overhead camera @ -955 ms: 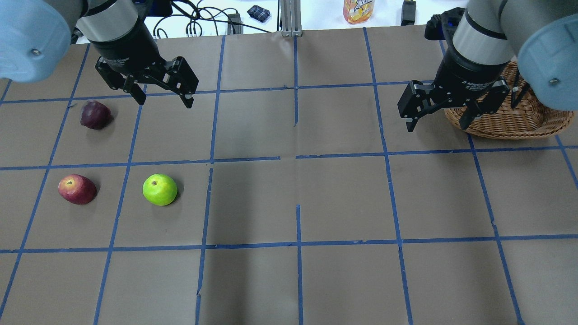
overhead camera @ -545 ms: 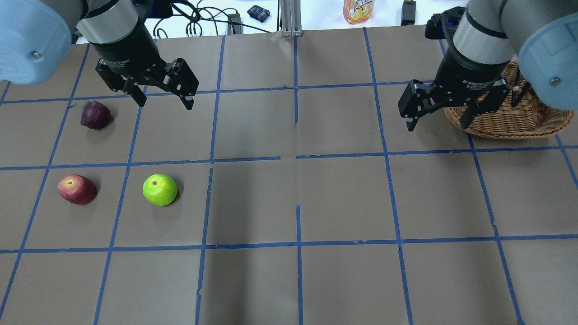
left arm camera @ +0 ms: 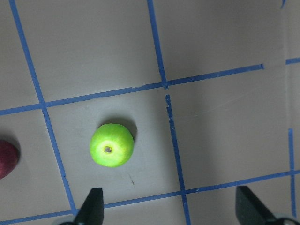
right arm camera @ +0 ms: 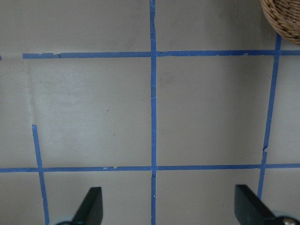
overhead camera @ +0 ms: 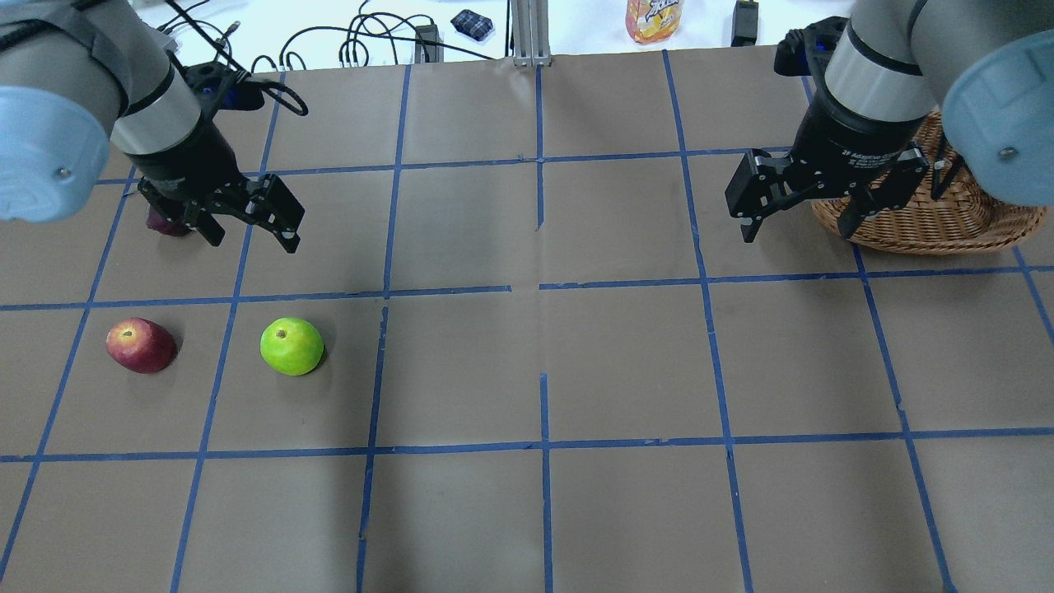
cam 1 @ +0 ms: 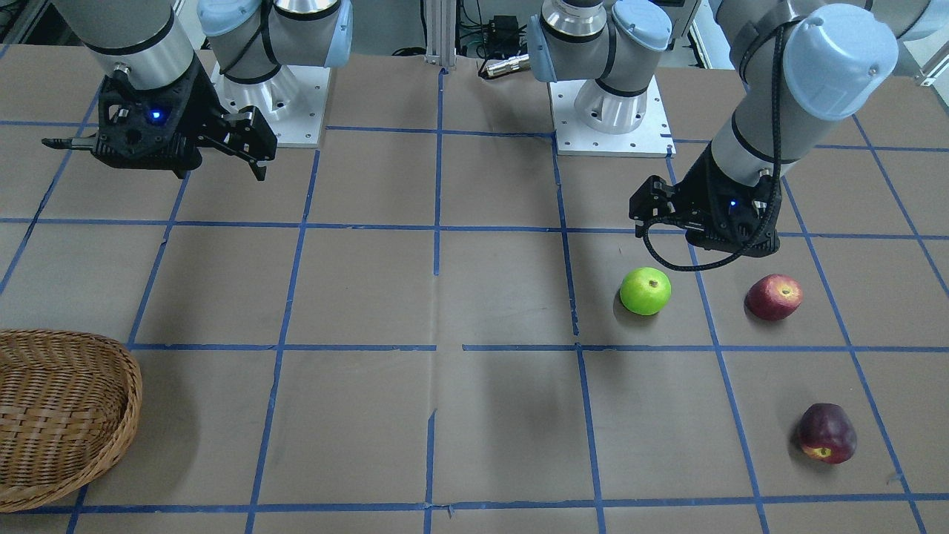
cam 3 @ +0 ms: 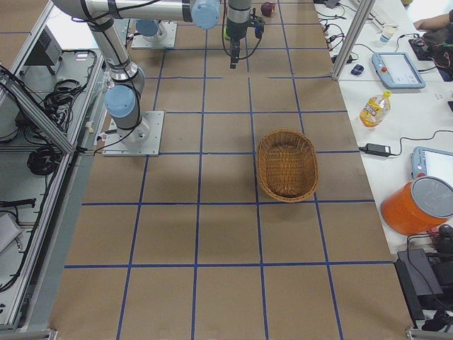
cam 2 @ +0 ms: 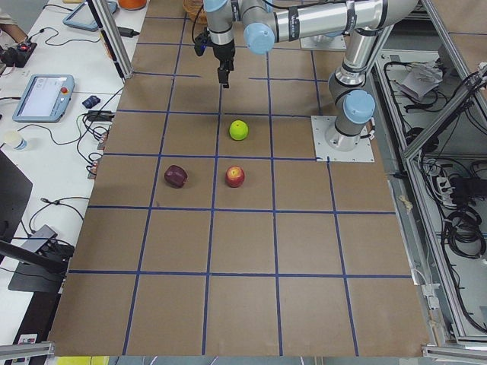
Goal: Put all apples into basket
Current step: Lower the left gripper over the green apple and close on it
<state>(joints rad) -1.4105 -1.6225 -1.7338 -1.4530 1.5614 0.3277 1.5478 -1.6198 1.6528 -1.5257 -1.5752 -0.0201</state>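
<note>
None of the three apples is in the basket [overhead camera: 930,231] yet, so I judge this to be the reach for the first one. My left end effector [overhead camera: 253,239] hangs released and empty above the left half of the surface [overhead camera: 626,362], its fingers spread wide. The wrist view looks straight down on the green apple [overhead camera: 291,346], which sits ahead of my fingertips rather than between them. The red apple [overhead camera: 141,345] lies just beyond it toward the left edge, and the dark maroon apple [cam 1: 827,433] is nearer the far edge, well apart from both. My right end effector [overhead camera: 797,232] is also released and holds nothing, hovering just beside the basket on the right half toward the far edge. Next I would centre the left fingers over the green apple, come down around its widest part and clench. It is round and may roll if one finger touches first.
</note>
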